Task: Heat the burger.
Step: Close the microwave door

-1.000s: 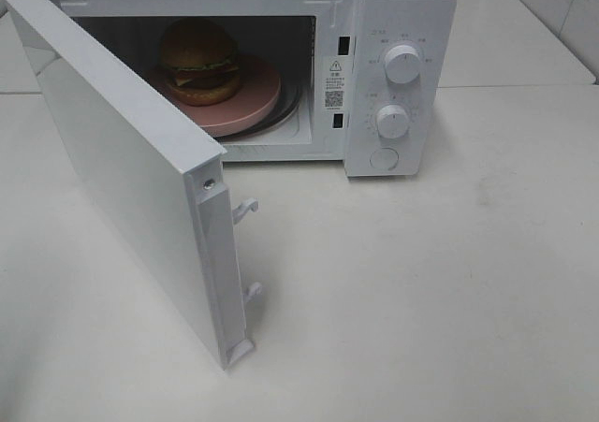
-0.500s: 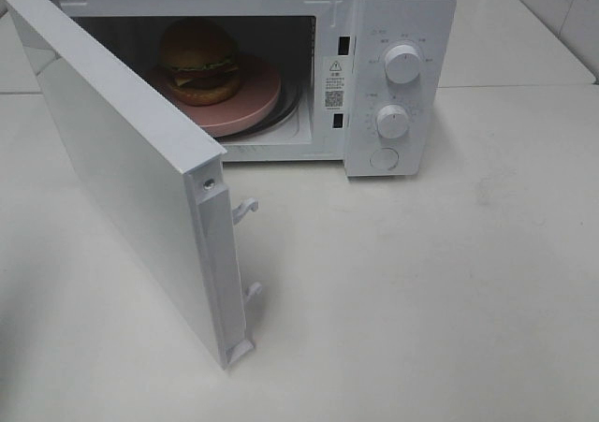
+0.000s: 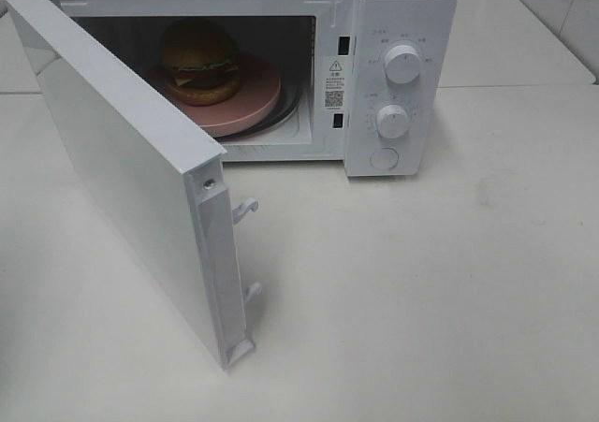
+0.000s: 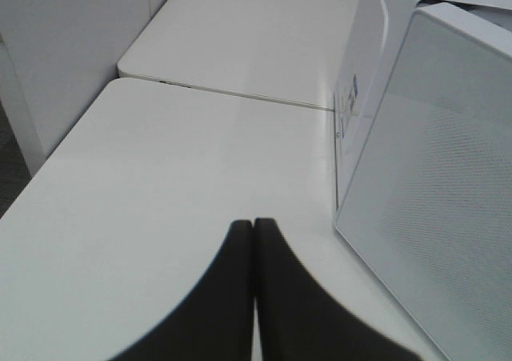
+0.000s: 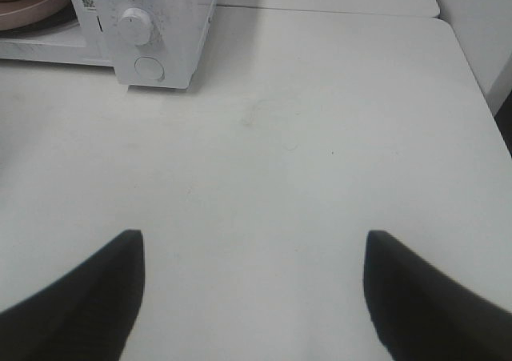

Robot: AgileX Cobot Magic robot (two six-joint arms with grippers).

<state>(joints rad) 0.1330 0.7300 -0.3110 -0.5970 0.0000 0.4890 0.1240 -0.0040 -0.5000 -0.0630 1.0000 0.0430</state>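
The burger (image 3: pixel 198 62), with its brown domed bun, sits on a pink plate (image 3: pixel 245 99) inside the white microwave (image 3: pixel 402 29). The microwave's door (image 3: pixel 131 174) stands swung wide to the left. Neither arm shows in the high view. In the left wrist view my left gripper (image 4: pixel 254 229) is shut, black fingers pressed together, empty, just beside the outer face of the door (image 4: pixel 436 177). My right gripper (image 5: pixel 254 241) is open and empty over bare table, well back from the microwave's control panel (image 5: pixel 148 33). An edge of the pink plate (image 5: pixel 32 5) shows there.
Two round knobs (image 3: pixel 402 64) and a round button (image 3: pixel 384 158) sit on the microwave's right panel. Door latch hooks (image 3: pixel 245 209) stick out from the door's free edge. A white table (image 3: pixel 449 291) spreads in front and to the right. A seam (image 4: pixel 240 95) divides two tabletops.
None in the high view; microwave, door and burger stay still.
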